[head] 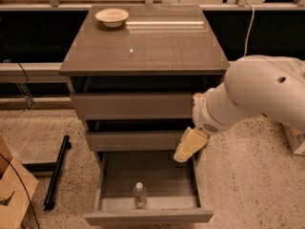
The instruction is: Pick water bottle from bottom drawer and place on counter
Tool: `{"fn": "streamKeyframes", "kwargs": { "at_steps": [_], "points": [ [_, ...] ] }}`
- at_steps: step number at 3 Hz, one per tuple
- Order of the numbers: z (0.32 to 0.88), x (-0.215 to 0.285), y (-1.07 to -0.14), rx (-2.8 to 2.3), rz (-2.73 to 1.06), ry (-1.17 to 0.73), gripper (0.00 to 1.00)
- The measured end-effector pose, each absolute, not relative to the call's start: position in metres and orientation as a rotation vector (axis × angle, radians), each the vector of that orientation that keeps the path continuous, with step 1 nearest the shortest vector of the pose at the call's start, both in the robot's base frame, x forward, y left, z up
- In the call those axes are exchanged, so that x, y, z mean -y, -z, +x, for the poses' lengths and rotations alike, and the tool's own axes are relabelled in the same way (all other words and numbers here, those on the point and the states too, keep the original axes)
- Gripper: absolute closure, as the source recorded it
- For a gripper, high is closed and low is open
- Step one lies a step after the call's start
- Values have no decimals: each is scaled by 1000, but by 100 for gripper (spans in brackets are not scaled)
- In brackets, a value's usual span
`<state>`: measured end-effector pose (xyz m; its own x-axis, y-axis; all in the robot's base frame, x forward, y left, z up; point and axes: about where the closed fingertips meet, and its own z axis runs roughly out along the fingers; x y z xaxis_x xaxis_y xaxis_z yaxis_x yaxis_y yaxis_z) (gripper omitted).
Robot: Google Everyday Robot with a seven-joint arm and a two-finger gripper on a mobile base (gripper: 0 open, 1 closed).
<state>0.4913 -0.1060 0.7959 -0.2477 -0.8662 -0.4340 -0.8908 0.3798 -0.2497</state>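
Note:
The water bottle [139, 194] stands upright in the open bottom drawer [147, 217], near its front wall and a little left of centre. It is clear with a white cap. My gripper [189, 145], cream-coloured, hangs from the big white arm [257, 94] over the drawer's back right corner, in front of the middle drawer's right end. It is above and to the right of the bottle and holds nothing that I can see. The counter [152, 51] is the glossy grey-brown top of the cabinet.
A pale bowl [112, 17] sits at the counter's back left. The two upper drawers [133, 106] are shut. A black bar [56, 171] lies on the speckled floor to the left, beside a cardboard box [12, 194]. Another box [295, 140] is at the right edge.

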Motion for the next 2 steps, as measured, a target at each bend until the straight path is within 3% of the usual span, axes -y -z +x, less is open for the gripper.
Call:
{"fn": "streamKeyframes", "kwargs": {
  "at_steps": [2],
  "points": [
    [530,95,-695,-2111,-1397,-283,0]
  ]
}}
